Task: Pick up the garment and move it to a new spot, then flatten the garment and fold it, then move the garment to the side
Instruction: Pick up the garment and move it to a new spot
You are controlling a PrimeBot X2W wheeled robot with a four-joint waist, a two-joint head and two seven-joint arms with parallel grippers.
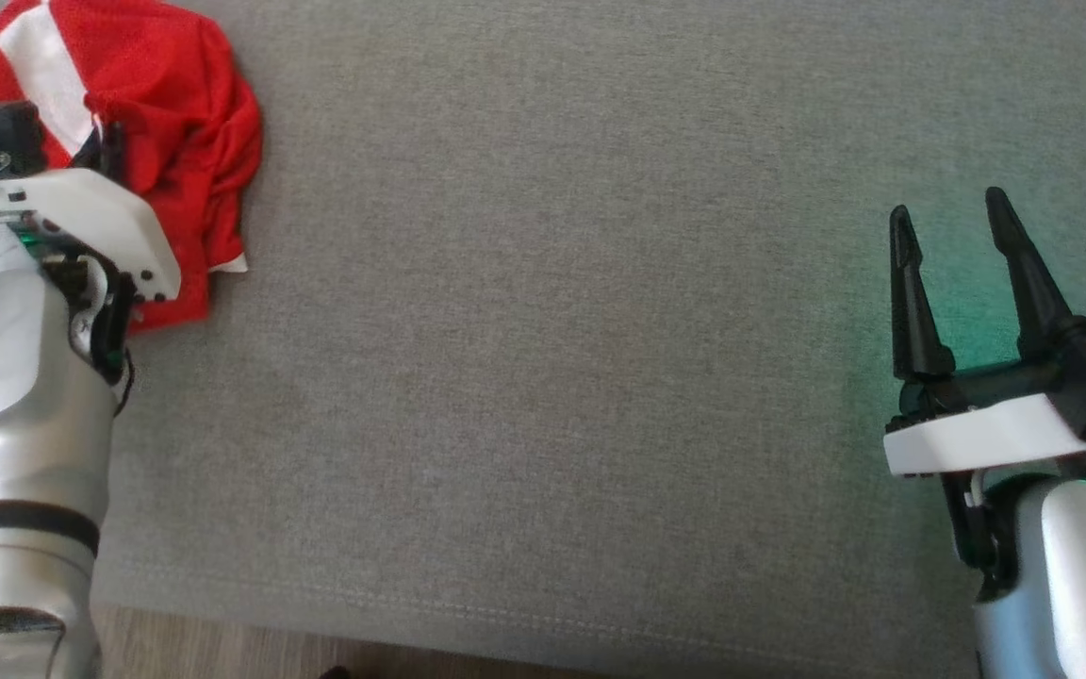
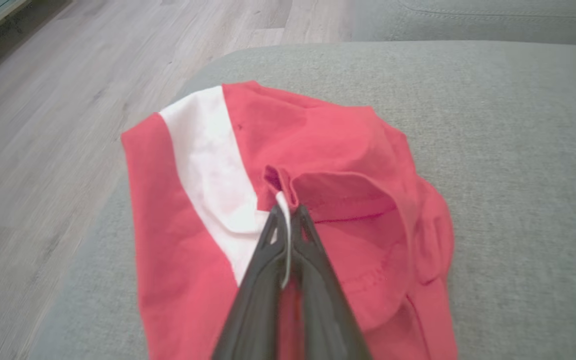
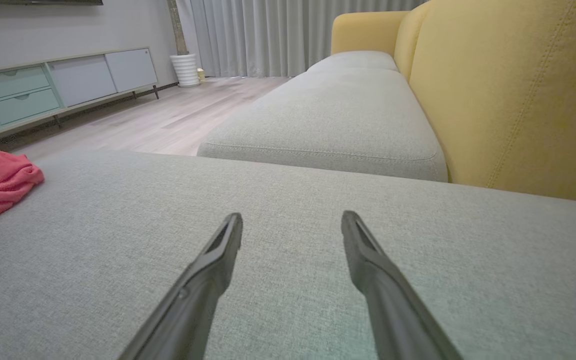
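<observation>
The head camera looks steeply down on the grey cushion [image 1: 552, 330]. The left wrist camera sits close above the red garment [image 2: 348, 145], facing the wooden floor [image 2: 43, 125]. The right wrist camera looks low along the cushion toward the yellow backrest [image 3: 508, 90]. All views share the garment.

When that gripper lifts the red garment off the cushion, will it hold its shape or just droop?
Probably droop: the red garment lies crumpled in soft folds on the grey cushion, so it looks floppy. It seems thin and light, likely easy to lift. The left gripper pinches just one small fold, so the rest would likely hang below.
</observation>
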